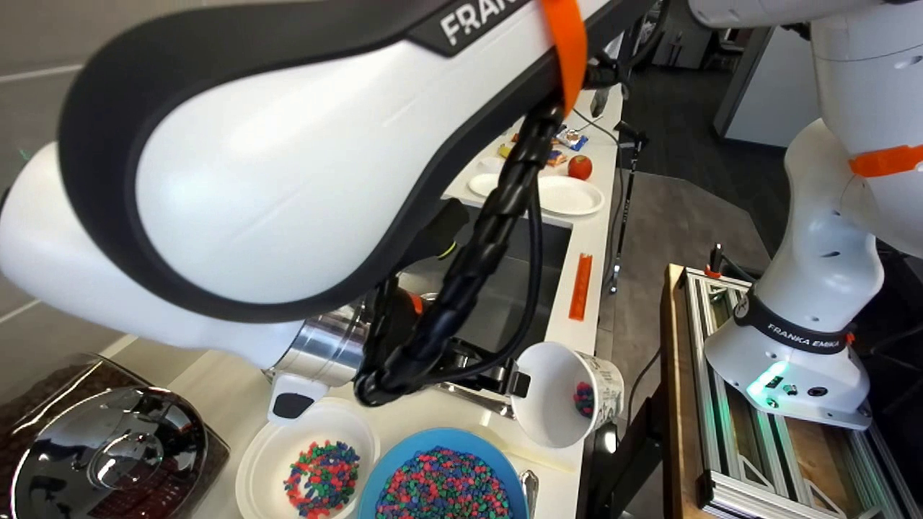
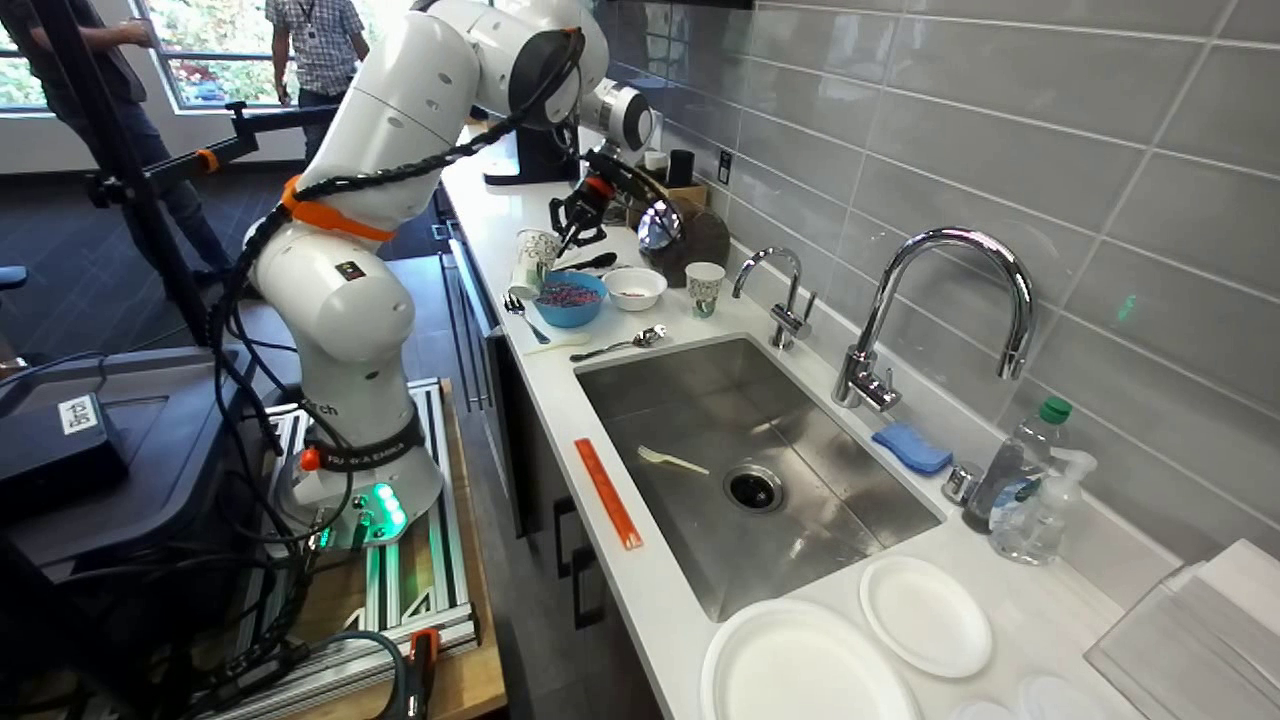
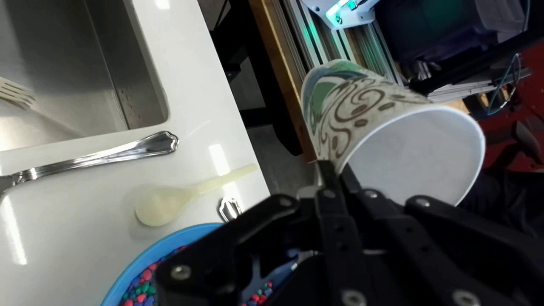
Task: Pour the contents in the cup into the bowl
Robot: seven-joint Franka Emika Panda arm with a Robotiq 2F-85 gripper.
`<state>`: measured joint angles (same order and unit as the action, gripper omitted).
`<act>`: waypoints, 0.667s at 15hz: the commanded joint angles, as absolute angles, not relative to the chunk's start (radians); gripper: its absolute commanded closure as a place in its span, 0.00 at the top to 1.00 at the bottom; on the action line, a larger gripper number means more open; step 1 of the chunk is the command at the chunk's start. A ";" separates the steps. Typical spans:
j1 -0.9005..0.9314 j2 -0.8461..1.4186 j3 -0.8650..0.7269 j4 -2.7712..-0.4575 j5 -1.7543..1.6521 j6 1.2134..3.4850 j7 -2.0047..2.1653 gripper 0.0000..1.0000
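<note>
A white table (image 3: pixel 193 85) with a steel sink (image 2: pixel 690 415) ran below the end effector (image 3: pixel 338 171), beside a grey tiled wall (image 2: pixel 1000 130). "FRANKA EMIKA" marked the arm's base (image 1: pixel 800 371). The end effector pinched the tilted printed paper cup (image 3: pixel 361 106) at its rim, coloured pieces (image 1: pixel 584 398) inside; the blue bowl (image 2: pixel 570 316) lay lower, nearby.

Place: kitchen | steel sink (image 2: pixel 700 410), chrome faucet (image 2: pixel 870 335) | blue sponge (image 2: pixel 911 447) | grey tiled wall (image 2: pixel 980 120) | white counter (image 2: pixel 556 395)
</note>
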<state>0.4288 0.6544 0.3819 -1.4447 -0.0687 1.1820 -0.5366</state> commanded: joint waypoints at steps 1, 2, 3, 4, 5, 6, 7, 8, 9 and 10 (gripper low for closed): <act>0.483 0.748 0.368 -1.306 -0.139 1.069 -0.480 0.01; 0.496 0.763 0.366 -1.283 -0.165 1.046 -0.467 0.01; 0.506 0.777 0.364 -1.264 -0.183 1.027 -0.456 0.01; 0.518 0.789 0.362 -1.243 -0.202 1.008 -0.444 0.01; 0.531 0.800 0.359 -1.227 -0.223 0.993 -0.431 0.01; 0.543 0.808 0.355 -1.210 -0.243 0.980 -0.418 0.01; 0.553 0.817 0.353 -1.195 -0.258 0.972 -0.408 0.01; 0.562 0.824 0.351 -1.183 -0.272 0.964 -0.398 0.01; 0.573 0.830 0.346 -1.170 -0.288 0.958 -0.384 0.01; 0.583 0.834 0.340 -1.159 -0.306 0.959 -0.371 0.01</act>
<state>0.5403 0.7895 0.3597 -1.2399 -0.2522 1.0109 -0.4082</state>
